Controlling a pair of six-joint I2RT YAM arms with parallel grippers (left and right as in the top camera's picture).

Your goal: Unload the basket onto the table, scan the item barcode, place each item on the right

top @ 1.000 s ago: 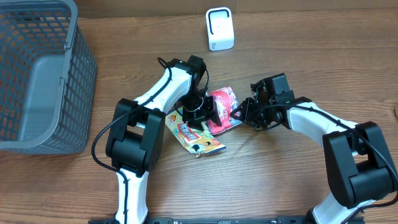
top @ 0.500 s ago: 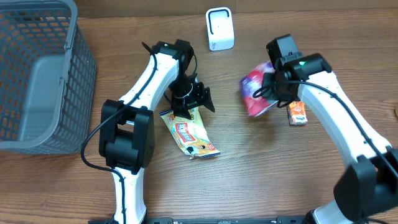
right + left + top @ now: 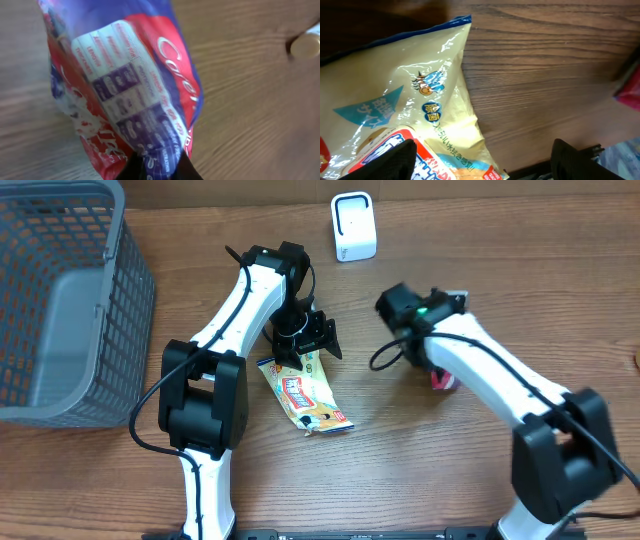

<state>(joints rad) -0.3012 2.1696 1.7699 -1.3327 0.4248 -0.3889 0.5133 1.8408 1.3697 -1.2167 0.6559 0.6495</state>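
Two grippers are in view above the wooden table (image 3: pixel 520 270).

1. Right gripper (image 3: pixel 160 167): the jaws are pinched narrow on the lower edge of a red, blue and purple pouch (image 3: pixel 125 85). In the wrist view the pouch stands up from the fingers, its printed panel facing the camera, with the table behind it. Whether a barcode is on that panel cannot be told; the print is blurred.

2. Pouch position, overhead view: at roughly 3 o'clock from the table centre, almost wholly hidden beneath the right arm. Only a red edge shows. It lies at about 5 o'clock from the white scanner (image 3: pixel 353 227), well apart from it.

3. Scanner: upright at 12 o'clock, near the far table edge.

4. Left gripper (image 3: pixel 305 340): the jaws stand wide and hold nothing. They straddle the top end of a yellow bag (image 3: pixel 303 392), which lies flat and extends toward 5 o'clock from the gripper. Contact with the bag cannot be told.

5. Grey mesh basket (image 3: pixel 130 290): at 9 o'clock, well apart from both grippers.
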